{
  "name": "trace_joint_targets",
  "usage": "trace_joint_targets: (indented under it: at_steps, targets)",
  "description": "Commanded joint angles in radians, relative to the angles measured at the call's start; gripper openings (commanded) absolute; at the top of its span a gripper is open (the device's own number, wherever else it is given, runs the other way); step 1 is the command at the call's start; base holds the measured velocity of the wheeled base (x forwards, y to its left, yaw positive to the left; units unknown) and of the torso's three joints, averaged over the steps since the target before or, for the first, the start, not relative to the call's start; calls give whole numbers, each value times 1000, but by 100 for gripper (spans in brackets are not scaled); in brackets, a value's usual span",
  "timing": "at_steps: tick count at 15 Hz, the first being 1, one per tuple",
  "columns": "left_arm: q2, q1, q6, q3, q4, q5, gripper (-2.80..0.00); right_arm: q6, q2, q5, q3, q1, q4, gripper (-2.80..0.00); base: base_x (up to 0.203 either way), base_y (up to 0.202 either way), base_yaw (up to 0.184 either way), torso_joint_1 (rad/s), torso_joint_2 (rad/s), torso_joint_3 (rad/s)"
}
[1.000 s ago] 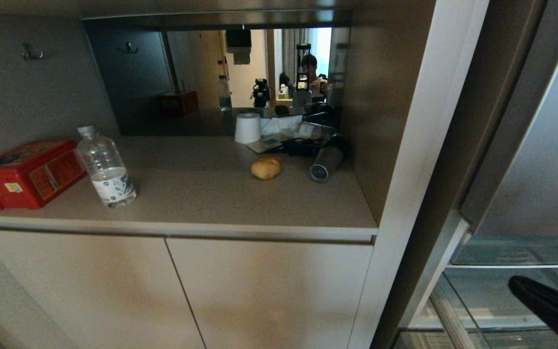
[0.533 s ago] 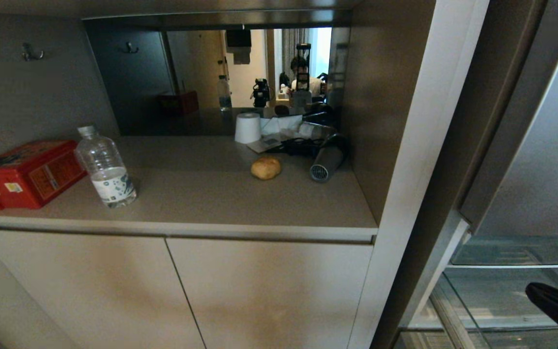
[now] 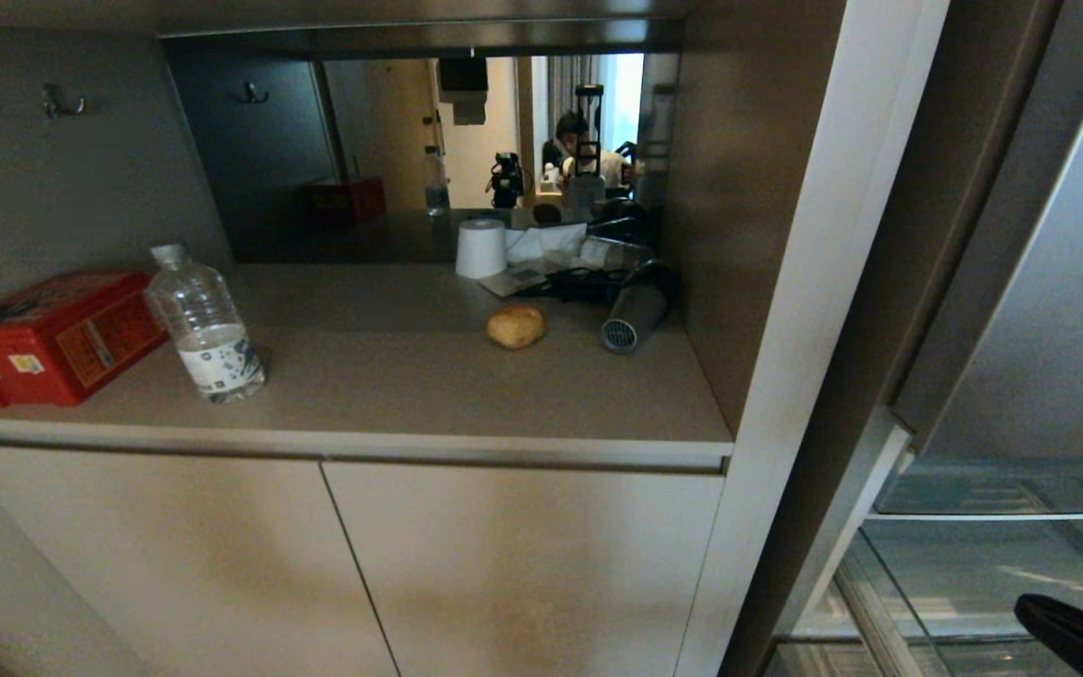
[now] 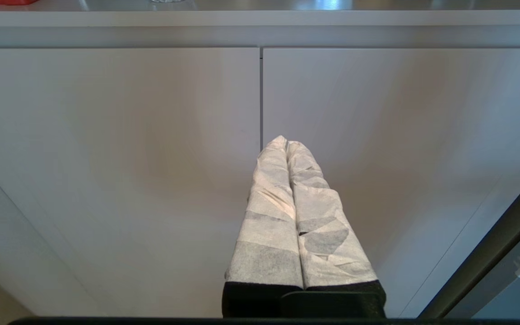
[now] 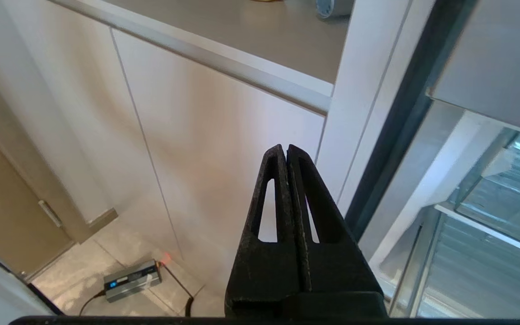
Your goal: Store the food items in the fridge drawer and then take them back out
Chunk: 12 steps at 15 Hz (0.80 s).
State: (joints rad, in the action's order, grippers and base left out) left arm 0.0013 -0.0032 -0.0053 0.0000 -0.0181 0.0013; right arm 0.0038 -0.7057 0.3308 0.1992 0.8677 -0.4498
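At centre of the head view: potato (image 3: 516,325), seen lying on the table (image 3: 410,385), just beside a grey hair dryer (image 3: 633,318).
Left part of the table: clear water bottle (image 3: 206,323) seen upright, a red tin box (image 3: 48,336) beside it.
Lower right corner: fridge drawer (image 3: 965,583) seen pulled out, transparent.
Right pincer (image 5: 285,149): fingers pressed together, nothing held; pointed at the beige cabinet doors (image 5: 206,149) by the drawer.
Left pincer (image 4: 285,140): wrapped fingers pressed together, nothing held, faced toward the cabinet doors.
Bell pepper: not seen in any view.
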Motion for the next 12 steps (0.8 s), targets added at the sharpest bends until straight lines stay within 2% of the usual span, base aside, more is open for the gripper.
trace_joint_targets:
  at_steps: [1,7,12]
  targets:
    - [0,0,-1,6,0,0,-280,1,3,3,-9,-7,-3,-280,0,0,0,0,0,0]
    - [0,0,-1,6,0,0,-280,1,11,-6,-27,-16,1,-280,2,22,-4,2,1,1]
    - [0,0,-1,6,0,0,-280,0,15,-16,-23,-16,0,-280,0,177,0,1,2,3]
